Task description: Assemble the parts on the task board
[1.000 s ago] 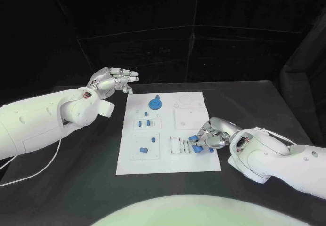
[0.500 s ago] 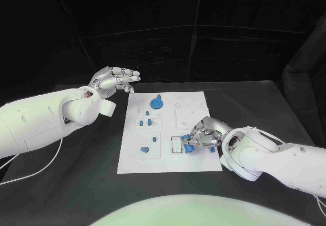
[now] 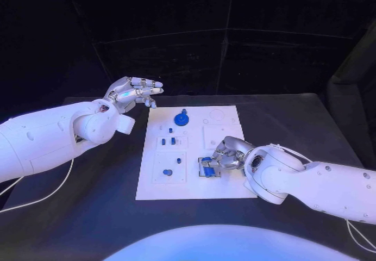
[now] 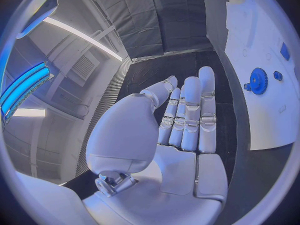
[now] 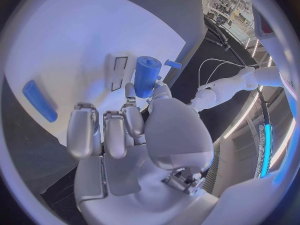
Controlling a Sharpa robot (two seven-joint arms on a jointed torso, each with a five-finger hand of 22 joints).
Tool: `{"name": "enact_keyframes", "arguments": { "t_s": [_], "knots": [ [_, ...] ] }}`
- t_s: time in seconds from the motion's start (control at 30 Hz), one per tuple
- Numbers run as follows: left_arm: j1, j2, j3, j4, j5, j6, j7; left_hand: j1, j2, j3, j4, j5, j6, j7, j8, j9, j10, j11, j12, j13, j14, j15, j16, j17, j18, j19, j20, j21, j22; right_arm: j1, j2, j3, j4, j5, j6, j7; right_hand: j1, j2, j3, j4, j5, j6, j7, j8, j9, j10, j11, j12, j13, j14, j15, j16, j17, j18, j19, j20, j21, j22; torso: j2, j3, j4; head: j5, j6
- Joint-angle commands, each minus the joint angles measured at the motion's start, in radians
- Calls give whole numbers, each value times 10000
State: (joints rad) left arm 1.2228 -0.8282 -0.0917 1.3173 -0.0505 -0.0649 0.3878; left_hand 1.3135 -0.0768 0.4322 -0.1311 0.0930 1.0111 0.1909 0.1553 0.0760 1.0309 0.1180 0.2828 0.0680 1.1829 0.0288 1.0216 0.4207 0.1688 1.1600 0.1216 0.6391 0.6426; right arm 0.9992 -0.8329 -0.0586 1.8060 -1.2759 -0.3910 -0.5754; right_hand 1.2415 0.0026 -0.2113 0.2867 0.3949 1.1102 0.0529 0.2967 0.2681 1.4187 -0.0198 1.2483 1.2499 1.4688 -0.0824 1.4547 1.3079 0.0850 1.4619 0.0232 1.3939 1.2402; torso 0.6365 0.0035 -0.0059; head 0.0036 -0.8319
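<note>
While the right hand (image 3: 221,159) pinches it, the blue cylinder (image 5: 147,75) hangs over the near-middle of the task board (image 3: 227,187), just beside the rectangular slots (image 5: 118,71).

Held part: a short blue cylinder, gripped between thumb and fingertips of the right hand; its side faces the slots; whether it touches the board cannot be told.

Change: a second ago the same hand sat nearer the board's right edge; it has since carried the part leftward, over the slotted recess (image 3: 205,166); judged, this is the approach to insertion, not yet seated.

Loose part: a blue bar (image 5: 39,101) lies flat on the board, apart from the hand.

Seated parts: blue gear (image 3: 181,119) at the far end; small blue pegs (image 3: 168,141) mid-board; one more (image 3: 168,172) nearer.

Left hand (image 3: 134,91): raised off the board's far-left corner, fingers lightly curled, holding nothing; unmoved over the second.

Outlook: alignment with the slot is the critical point; a tilted entry could jam.
</note>
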Motion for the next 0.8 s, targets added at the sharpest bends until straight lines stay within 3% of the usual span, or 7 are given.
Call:
{"name": "enact_keyframes", "arguments": {
  "t_s": [0.03,0.17,0.3,0.43,0.57,0.7,0.8],
  "knots": [
    [19,3,9,25,38,109,30,-8,-10,-59,-1,7,-44,-7,43,-17,-86,3,64,-14,-58,-24,-31,-11,136,-89,6,-57,-12,22,73,7,-62,-413,202,-294,-221,-38,-138,10,-453,11,20,-73,38,15,-19,-92,-12,568,-67,40,62,-193,39,-49,48,-14,6,6,0,4,9],
    [20,4,9,24,38,113,27,-8,-10,-59,-1,7,-44,-7,43,-17,-86,3,64,-14,-58,-24,-31,-11,136,-89,6,-57,-12,24,161,6,-135,-801,226,-511,-1039,-338,-489,57,-2809,-109,53,-142,206,-192,14,-547,-332,536,-29,-31,-58,-163,-27,-49,-43,-151,-6,5,-16,20,2],
    [21,6,9,20,38,116,28,-8,-10,-59,-1,7,-44,-7,43,-17,-86,3,64,-14,-58,-24,-31,-11,136,-89,6,-57,-12,25,203,6,-159,-1056,194,-614,-1733,-1336,19,108,-3430,-225,91,-208,352,-337,62,-884,-550,520,-12,-86,-141,-146,-77,-9,-113,-249,-1,12,-27,42,15],
    [21,7,9,17,38,117,25,-8,-10,-59,-1,7,-44,-7,43,-17,-86,3,64,-14,-58,-24,-31,-11,136,-89,6,-57,-12,25,213,6,-144,-1180,137,-641,-2157,-1722,108,117,-3444,-292,111,-244,417,-450,75,-1131,-727,512,1,-107,-161,-140,-95,-2,-142,-283,0,15,-28,37,15],
    [22,7,9,16,38,122,23,-8,-10,-59,-1,7,-44,-7,43,-17,-86,3,64,-14,-58,-24,-31,-11,136,-89,6,-57,-12,24,136,6,-40,-1288,-42,-401,-2118,-1582,266,102,-3411,-301,116,-249,458,-472,78,-1202,-770,515,9,-102,-141,-141,-95,5,-143,-277,4,23,-20,33,13],
    [21,8,9,18,38,123,44,-8,-10,-59,-1,7,-44,-7,43,-17,-86,3,64,-14,-58,-24,-31,-11,136,-89,6,-57,-12,22,-17,6,132,-1244,-339,262,-767,-965,812,-274,-2901,-282,110,-238,582,-568,69,-1522,-1013,551,9,-32,23,-152,-67,13,-104,-197,5,20,-19,-19,26],
    [21,9,9,15,38,122,51,-8,-10,-59,-1,7,-44,-7,43,-17,-86,3,64,-14,-58,-24,-31,-11,136,-89,6,-57,-12,21,-145,5,256,-1206,-339,746,75,-816,958,-757,-2402,-209,84,-194,677,-573,40,-1683,-1150,578,-17,30,154,-175,-22,-9,-33,-71,3,23,-33,-7,19]
  ]
}}
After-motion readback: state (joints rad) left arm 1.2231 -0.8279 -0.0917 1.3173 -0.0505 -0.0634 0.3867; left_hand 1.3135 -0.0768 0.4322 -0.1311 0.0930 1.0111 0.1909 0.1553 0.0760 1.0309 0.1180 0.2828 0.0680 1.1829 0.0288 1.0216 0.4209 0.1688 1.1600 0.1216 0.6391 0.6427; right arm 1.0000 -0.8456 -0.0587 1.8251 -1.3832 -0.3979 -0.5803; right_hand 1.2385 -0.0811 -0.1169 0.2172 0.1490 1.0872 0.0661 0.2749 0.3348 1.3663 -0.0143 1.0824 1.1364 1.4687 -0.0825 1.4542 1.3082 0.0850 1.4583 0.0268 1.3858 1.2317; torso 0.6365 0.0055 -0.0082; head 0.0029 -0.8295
